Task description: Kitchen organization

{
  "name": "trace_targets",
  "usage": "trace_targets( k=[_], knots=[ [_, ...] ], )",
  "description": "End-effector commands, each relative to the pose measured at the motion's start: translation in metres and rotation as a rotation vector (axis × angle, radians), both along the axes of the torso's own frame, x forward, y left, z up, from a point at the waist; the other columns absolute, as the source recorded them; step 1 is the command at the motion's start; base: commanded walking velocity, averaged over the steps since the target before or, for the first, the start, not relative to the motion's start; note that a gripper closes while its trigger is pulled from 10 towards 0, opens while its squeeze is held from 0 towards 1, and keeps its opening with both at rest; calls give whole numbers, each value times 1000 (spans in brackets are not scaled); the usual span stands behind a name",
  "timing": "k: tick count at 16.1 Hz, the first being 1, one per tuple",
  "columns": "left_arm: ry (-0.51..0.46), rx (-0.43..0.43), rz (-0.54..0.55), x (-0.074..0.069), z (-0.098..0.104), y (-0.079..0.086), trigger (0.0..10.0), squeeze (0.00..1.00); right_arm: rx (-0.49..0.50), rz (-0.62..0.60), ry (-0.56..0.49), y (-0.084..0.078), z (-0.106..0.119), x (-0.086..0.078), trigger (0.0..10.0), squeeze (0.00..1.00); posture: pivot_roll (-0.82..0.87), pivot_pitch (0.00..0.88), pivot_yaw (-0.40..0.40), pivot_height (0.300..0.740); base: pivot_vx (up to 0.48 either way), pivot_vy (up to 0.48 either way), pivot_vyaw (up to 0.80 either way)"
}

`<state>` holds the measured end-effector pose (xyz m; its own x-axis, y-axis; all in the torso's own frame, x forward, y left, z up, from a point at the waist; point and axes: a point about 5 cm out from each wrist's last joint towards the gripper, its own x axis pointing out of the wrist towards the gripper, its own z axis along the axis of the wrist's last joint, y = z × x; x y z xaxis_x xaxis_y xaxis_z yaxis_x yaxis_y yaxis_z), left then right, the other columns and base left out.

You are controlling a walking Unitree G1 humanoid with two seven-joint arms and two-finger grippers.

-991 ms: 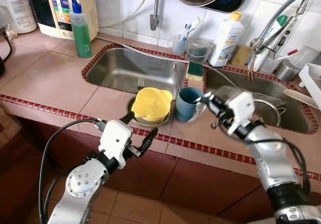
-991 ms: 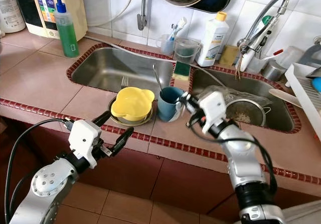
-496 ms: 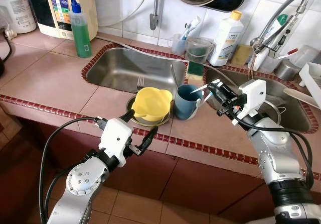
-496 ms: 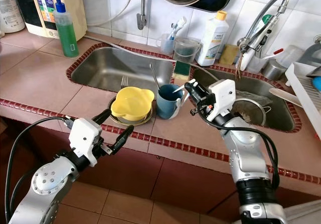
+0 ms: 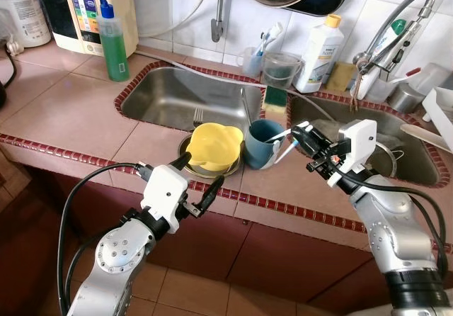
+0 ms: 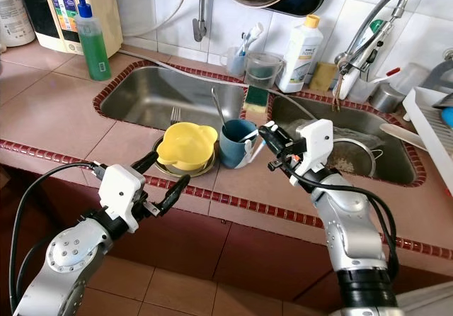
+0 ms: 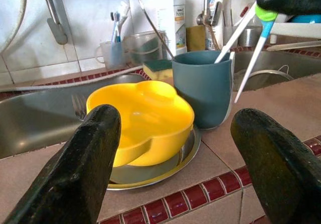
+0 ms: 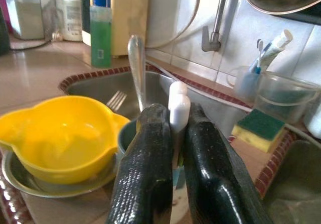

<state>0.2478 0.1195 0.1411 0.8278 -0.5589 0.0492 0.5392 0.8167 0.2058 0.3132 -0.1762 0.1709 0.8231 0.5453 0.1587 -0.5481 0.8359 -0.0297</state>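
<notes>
A teal cup (image 5: 260, 148) stands on the counter between the two sinks, with a metal spoon (image 8: 136, 63) upright in it. Beside it a yellow bowl (image 5: 212, 144) rests on a metal plate (image 7: 165, 166). My right gripper (image 5: 300, 134) hovers just right of the cup's rim, shut on two thin white handles (image 7: 261, 40). One handle leans into the cup and the other hangs outside it. My left gripper (image 5: 202, 172) is open at the counter's front edge, just before the bowl, with nothing between its fingers.
A fork (image 5: 198, 116) lies in the left sink (image 5: 156, 96). A strainer (image 5: 379, 159) sits in the right sink, under the faucet (image 5: 396, 25). A sponge (image 5: 275, 100), a green soap bottle (image 5: 113, 43) and a white bottle (image 5: 318, 55) line the back. A dish rack (image 6: 432, 128) stands at the right.
My right gripper rose from the cup's rim with the white handles, then dipped slightly toward the cup again. The left arm barely moved.
</notes>
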Motion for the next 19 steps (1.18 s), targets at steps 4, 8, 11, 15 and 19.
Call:
trace_targets(
  k=[4, 8, 11, 15, 19],
  knots=[
    [-9, 3, -17, 1, 1, -5, 10000, 0, 43, 21, 19, -4, 13, -6, 10000, 0, 40, 0, -113, 732, 0, 0, 0],
    [-8, 2, -19, 1, 0, -6, 10000, 0, 86, 51, 57, -4, 19, -12, 10000, 0, 40, 0, -114, 732, 0, 0, 0],
    [-8, 3, -19, 1, -1, -6, 10000, 0, 137, 58, 62, -5, 28, -13, 10000, 0, 42, 0, -114, 732, 0, 0, 0],
    [-6, 4, -22, 1, -1, -7, 10000, 0, 140, 53, 34, -11, 49, -11, 10000, 0, 35, 0, -111, 732, 0, 0, 0],
    [-9, 3, -18, 3, -1, -7, 10000, 0, 131, 45, 13, -15, 65, -12, 10000, 0, 31, 0, -110, 732, 0, 0, 0]
  ],
)
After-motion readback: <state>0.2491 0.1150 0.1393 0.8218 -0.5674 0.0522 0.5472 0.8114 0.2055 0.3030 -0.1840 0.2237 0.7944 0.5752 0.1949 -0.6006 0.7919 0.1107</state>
